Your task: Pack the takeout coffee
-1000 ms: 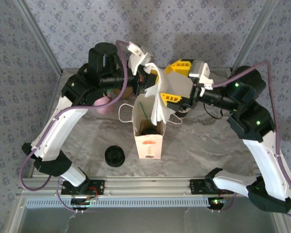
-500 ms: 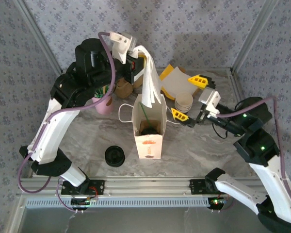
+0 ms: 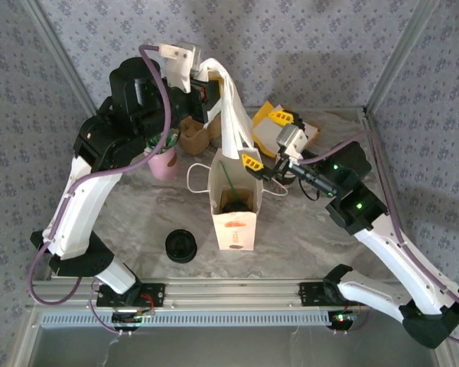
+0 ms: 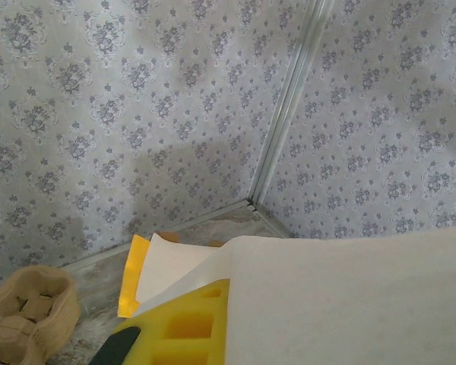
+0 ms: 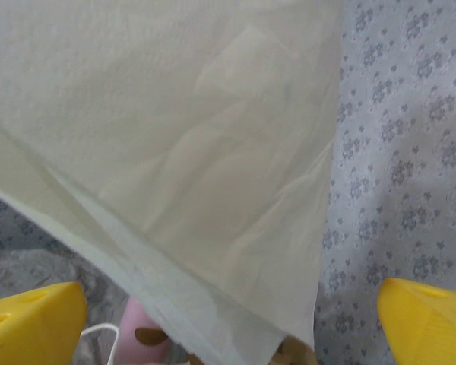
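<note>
Takeout coffee [image 3: 231, 203] in bag [image 3: 234, 225], napkin [image 3: 233, 130] hanging above.

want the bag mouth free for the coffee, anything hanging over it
yes: a white napkin pinched in the left gripper hangs to the back rim of the paper bag, the open right gripper beside it

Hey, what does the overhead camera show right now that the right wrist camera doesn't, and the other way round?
Overhead adds the open mouth of the standing white paper bag, the low pile of black plastic lids, and the left end effector pinching the top of the hanging white paper sheet. The right wrist adds that sheet's creases and folded lower edge close up. Shared: the sheet, the pink cup, a white loop of the bag's handle, and the right end effector, its yellow fingers spread open.
</note>
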You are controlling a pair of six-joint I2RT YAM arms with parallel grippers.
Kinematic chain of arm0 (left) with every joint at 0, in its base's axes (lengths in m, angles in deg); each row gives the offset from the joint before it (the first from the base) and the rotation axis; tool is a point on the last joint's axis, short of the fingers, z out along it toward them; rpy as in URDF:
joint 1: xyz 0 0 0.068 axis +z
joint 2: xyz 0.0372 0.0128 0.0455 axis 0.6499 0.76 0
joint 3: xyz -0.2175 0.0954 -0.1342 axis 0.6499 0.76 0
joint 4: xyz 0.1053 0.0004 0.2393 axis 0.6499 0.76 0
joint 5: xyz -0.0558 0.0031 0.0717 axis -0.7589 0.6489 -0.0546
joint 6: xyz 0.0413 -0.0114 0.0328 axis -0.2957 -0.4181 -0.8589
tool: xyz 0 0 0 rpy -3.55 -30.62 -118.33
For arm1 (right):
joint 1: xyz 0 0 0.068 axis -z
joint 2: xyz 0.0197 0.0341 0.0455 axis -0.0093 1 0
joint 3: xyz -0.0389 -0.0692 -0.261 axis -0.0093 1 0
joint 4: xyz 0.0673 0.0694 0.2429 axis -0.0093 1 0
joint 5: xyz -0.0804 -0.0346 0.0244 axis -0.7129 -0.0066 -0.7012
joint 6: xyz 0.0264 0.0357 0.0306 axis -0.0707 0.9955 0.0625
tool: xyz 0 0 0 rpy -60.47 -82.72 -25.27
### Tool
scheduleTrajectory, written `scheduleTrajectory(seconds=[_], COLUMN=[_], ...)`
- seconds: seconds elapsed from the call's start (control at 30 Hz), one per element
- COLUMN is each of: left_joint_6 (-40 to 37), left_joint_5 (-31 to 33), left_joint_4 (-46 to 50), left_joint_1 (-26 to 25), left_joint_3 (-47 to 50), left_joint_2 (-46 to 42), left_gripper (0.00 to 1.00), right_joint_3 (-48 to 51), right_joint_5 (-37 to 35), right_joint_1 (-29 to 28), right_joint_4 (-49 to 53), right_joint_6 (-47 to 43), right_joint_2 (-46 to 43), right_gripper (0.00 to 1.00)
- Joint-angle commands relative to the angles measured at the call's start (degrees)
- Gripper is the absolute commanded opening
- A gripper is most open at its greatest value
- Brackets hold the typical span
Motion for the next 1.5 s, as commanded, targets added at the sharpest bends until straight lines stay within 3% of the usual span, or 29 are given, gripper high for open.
scheduleTrajectory(seconds=[0.0,0.27,0.9,1.27,1.47], left_joint_6=[1.38,1.89,2.6,2.58,2.58], left_joint_5=[1.56,3.98,4.1,4.02,3.86], left_joint_4=[-2.21,-3.67,-5.71,-5.08,-4.85], left_joint_1=[0.14,0.37,0.5,0.5,0.47], left_joint_3=[-1.75,-1.86,-1.73,-1.69,-1.6], left_joint_2=[0.38,0.47,1.08,0.91,0.73], left_gripper=[0.0,0.0,0.0,0.0,0.0], right_joint_3=[-0.22,0.25,1.95,1.78,1.54], right_joint_5=[-1.05,-1.56,-16.5,-18.46,-19.12], right_joint_1=[-1.56,-6.84,-12.13,-12.23,-12.13], right_joint_4=[-7.11,-8.84,-25.19,-25.37,-24.32], right_joint_6=[1.33,0.8,4.82,6.11,6.24], right_joint_2=[0.9,2.86,9.48,9.31,9.09], right_gripper=[1.0,1.0,1.0,0.85,0.71])
